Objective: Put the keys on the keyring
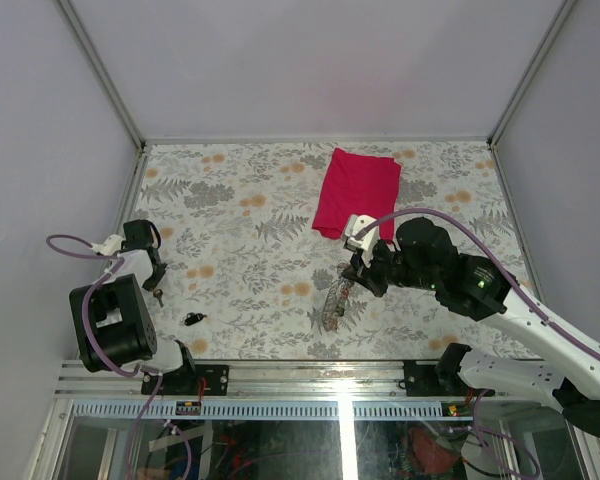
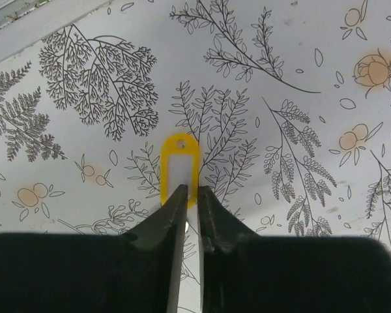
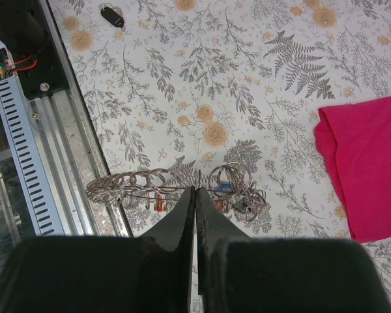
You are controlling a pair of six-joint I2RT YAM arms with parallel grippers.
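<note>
My left gripper [image 2: 189, 190] sits low over the table's left edge, its jaws nearly together on the near end of a yellow-headed key [image 2: 179, 166] lying flat on the floral cloth. From above, this key [image 1: 158, 295] shows just below the left gripper [image 1: 156, 284]. A black key [image 1: 192, 319] lies loose nearby. My right gripper [image 3: 195, 190] is shut on the keyring [image 3: 150, 186], a string of grey metal rings with small orange and blue keys among them. In the top view the keyring [image 1: 332, 302] hangs from the right gripper [image 1: 354, 272].
A folded red cloth [image 1: 357, 192] lies at the back centre, just behind the right arm. The metal rail [image 1: 300, 378] runs along the table's near edge. The black key [image 3: 112, 15] shows at the top of the right wrist view.
</note>
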